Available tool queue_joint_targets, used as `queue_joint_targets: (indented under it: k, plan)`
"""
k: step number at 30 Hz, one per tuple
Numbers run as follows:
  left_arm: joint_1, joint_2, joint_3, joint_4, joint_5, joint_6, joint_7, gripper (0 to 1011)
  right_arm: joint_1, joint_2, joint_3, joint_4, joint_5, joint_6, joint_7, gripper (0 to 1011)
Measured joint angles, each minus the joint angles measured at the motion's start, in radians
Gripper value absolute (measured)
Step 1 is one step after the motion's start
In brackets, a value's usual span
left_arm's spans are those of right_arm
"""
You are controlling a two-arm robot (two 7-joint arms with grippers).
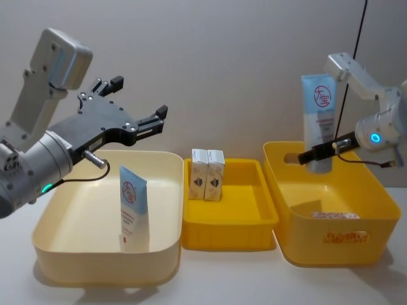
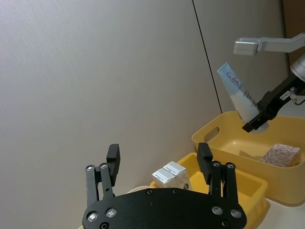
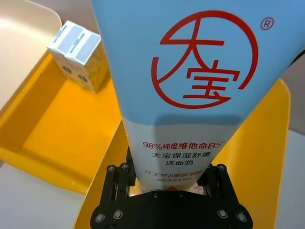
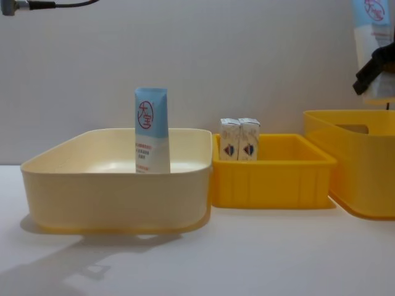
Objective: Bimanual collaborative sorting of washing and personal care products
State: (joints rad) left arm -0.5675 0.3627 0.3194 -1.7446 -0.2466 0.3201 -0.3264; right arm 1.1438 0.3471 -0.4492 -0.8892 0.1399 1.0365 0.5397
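Three bins sit in a row across the lower half of the head view: a cream bin (image 1: 76, 244) at the left, a shallow yellow tray (image 1: 254, 222) in the middle and a deeper yellow bin (image 1: 375, 216) at the right. I see my right gripper (image 1: 316, 154) at the right of the frame, above the rear of the deep yellow bin, clamped on the lower end of a light-blue-and-white tube (image 1: 318, 111) that stands upright, its red circle logo near the top. From the right wrist view the two fingers (image 3: 116, 183) press against either side of that tube's white lower part, and the tube fills most of the frame.

My left gripper (image 1: 137, 105) hangs in the upper left of the head view, above the back of the cream bin, its fingers spread apart and holding nothing. The left wrist view shows the same gap between them.

One second tube (image 1: 133, 210) stands upright inside the cream bin, toward its front. Two small white cartons (image 1: 208, 175) stand side by side, touching, at the back left of the middle tray. Another carton with reddish print (image 1: 335, 215) lies flat on the floor of the deep yellow bin, near its front wall.
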Motion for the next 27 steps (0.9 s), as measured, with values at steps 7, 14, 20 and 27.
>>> queue_joint_targets:
  k: [7, 14, 20, 27]
  plan:
    - [0.0, 0.0, 0.0, 0.0, 0.0, 0.0, 0.0, 1003, 0.119, -0.029, -0.062, 0.215, -0.009, 0.012, 0.105, 668]
    - [0.0, 0.0, 0.0, 0.0, 0.0, 0.0, 0.0, 1003, 0.261, -0.088, -0.145, 0.494, -0.014, -0.035, 0.21, 839]
    - [0.0, 0.0, 0.0, 0.0, 0.0, 0.0, 0.0, 1003, 0.323, -0.114, -0.182, 0.619, -0.017, -0.056, 0.255, 994]
    - [0.0, 0.0, 0.0, 0.0, 0.0, 0.0, 0.0, 1004, 0.367, -0.132, -0.208, 0.706, -0.019, -0.07, 0.287, 1001]
